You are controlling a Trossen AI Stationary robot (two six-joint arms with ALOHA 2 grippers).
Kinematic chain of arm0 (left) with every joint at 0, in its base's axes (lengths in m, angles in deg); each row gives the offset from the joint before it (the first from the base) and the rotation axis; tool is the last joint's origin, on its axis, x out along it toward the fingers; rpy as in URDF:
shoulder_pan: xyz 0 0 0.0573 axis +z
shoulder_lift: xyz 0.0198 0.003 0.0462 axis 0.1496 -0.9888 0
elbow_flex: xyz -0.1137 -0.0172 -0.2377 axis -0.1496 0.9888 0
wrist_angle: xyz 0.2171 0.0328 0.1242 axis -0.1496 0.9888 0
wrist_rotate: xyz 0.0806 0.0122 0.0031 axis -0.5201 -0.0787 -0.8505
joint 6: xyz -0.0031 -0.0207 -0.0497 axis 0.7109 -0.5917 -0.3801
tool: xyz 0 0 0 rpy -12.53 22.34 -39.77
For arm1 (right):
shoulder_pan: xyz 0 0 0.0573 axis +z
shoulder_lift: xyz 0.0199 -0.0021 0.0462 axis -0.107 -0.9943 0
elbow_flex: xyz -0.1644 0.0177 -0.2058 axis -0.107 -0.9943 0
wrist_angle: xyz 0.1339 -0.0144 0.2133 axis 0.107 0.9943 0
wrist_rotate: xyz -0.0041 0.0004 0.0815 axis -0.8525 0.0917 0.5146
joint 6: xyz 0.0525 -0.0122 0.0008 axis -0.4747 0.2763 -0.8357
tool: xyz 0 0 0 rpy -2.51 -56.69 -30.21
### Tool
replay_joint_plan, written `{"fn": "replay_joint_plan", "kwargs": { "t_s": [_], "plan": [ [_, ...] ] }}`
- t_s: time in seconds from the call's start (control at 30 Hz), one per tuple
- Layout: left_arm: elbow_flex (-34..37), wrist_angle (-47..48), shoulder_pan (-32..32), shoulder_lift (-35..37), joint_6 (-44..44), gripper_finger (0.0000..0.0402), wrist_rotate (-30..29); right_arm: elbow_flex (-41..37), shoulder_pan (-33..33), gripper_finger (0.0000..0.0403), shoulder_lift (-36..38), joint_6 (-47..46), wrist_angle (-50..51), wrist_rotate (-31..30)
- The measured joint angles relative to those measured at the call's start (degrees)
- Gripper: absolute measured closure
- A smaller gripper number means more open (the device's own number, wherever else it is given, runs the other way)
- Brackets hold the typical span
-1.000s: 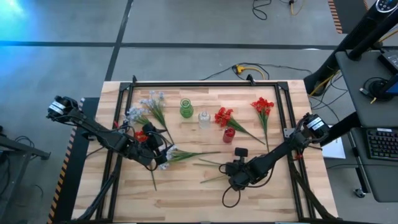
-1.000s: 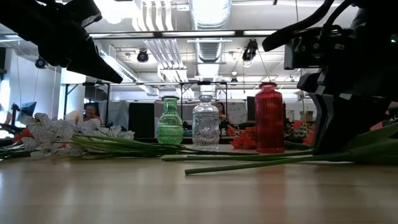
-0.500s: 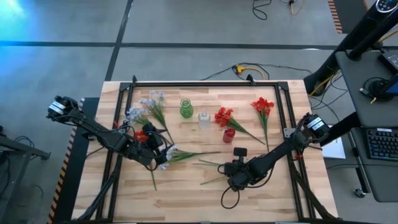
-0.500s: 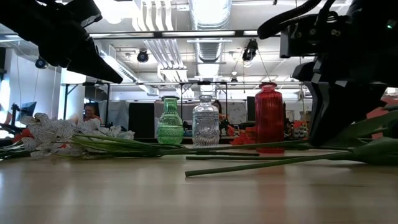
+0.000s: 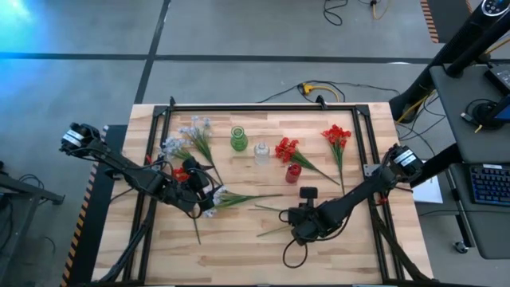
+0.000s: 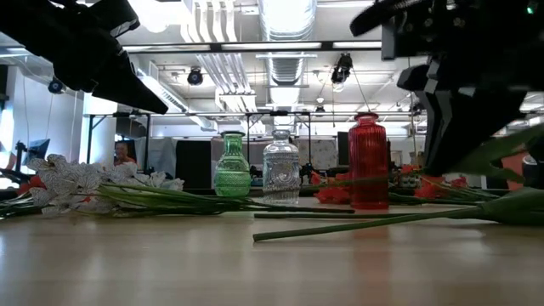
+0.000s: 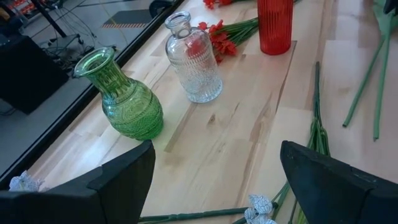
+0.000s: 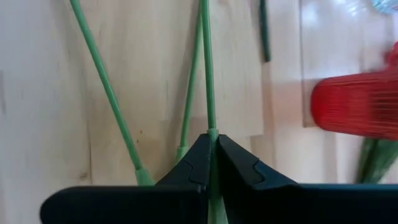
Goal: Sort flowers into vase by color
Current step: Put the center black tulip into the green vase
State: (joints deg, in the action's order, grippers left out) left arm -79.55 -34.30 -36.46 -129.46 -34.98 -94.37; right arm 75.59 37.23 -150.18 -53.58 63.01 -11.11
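My right gripper (image 5: 300, 223) is at the table's near middle, shut on a thin green stem (image 8: 207, 74); its blossom end is hidden under the gripper. A second green stem (image 6: 365, 223) lies flat on the table beside it. My left gripper (image 7: 214, 186) hangs open above a pale blue-white spray (image 5: 227, 199) that lies flat. More pale sprays (image 5: 191, 135) lie at the far left, and red sprays (image 5: 285, 149) (image 5: 336, 135) lie at the far right. Green (image 5: 238, 139), clear (image 5: 261, 151) and red (image 5: 293, 171) vases stand upright mid-table. My right gripper pinches the green stem between its two fingers at a node (image 8: 211, 138), coming from above and pointing down. The stem is tilted and lifted, and its bare end (image 6: 327, 182) is up off the table in front of the red vase.
A black metal frame (image 5: 263, 108) borders the tabletop. The three vases stand in a row beyond the stems. Bare wood (image 5: 239, 255) stretches along the near edge. Cables (image 5: 319, 89) lie on the floor beyond the far edge.
My right gripper has moved up, staying shut on the stem. The held stem has risen from almost flat on the table to a slant, its bare end now clear of the wood. The second stem has stayed on the table.
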Motion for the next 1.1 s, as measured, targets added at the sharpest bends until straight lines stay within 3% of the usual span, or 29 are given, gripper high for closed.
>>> {"fn": "replay_joint_plan", "kwargs": {
  "t_s": [0.17, 0.63, 1.1],
  "plan": [
    [0.0, 0.0, 0.0, 0.0, -0.1, 0.0074, 0.0, 4.2, 0.0, 0.0390, 0.0, 1.3, 4.2, -0.6],
    [0.0, 0.2, 0.0, 0.0, -0.2, 0.0074, 0.0, 19.1, 0.2, 0.0390, 0.0, 2.8, 28.4, -5.3],
    [0.0, 0.2, 0.0, 0.0, 0.0, 0.0074, -0.5, 21.7, 1.7, 0.0390, 0.0, 15.1, 31.7, -8.5]
  ]
}}
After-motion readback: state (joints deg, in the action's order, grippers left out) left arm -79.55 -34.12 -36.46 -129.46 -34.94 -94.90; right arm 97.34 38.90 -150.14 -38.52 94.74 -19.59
